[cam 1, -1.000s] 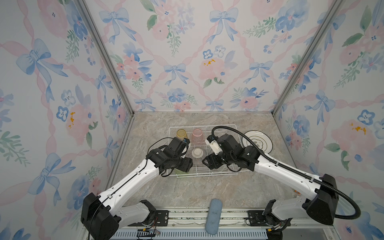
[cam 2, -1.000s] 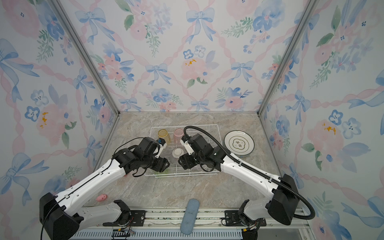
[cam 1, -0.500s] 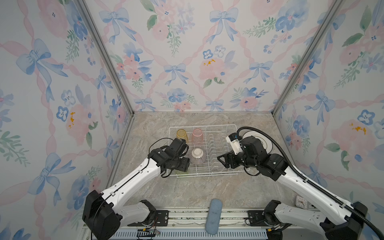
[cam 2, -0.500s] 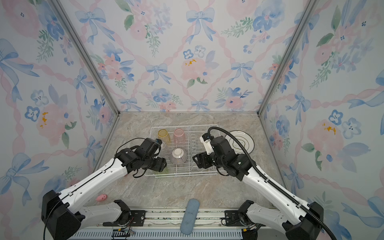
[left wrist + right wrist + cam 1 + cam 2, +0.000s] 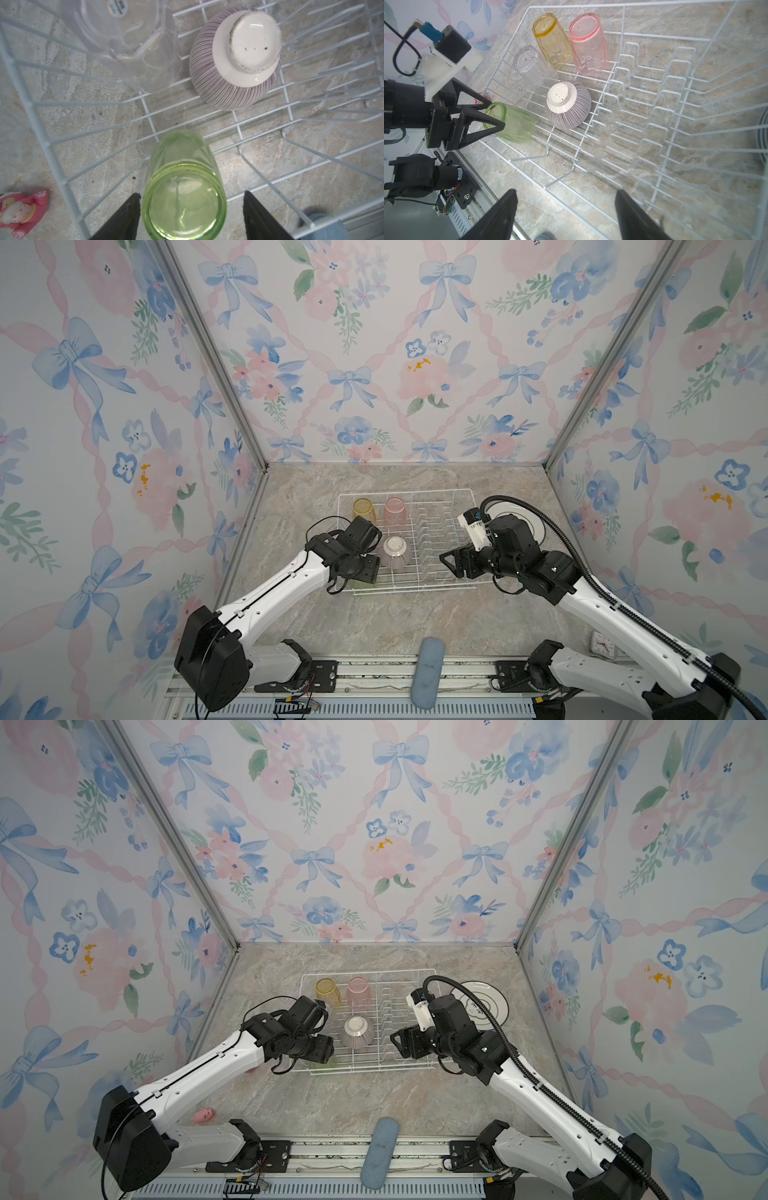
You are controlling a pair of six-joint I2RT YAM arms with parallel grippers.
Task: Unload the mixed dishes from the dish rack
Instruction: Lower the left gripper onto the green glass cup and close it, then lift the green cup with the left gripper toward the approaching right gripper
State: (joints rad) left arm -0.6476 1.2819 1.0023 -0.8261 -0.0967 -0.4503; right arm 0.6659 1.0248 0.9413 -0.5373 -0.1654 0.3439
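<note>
One blue pad [image 5: 379, 1152] is seen at bottom centre in a top view, a pink toy [image 5: 203, 1114] at lower left. At mid-frame the left gripper [image 5: 191, 193] is spread open astride the green tumbler [image 5: 512, 124] in the dish rack's [image 5: 409, 492] near-left corner, unclamped. The right gripper [image 5: 565, 190] is held wide and empty over the near-right wires. Farther in, the inverted striped bowl [image 5: 395, 551], clear tumbler [image 5: 533, 70], yellow tumbler [image 5: 364, 510] and pink tumbler [image 5: 395, 510] are racked. Stacked plates [image 5: 496, 1006] at right are partly hidden by the right arm [image 5: 540, 1094].
</note>
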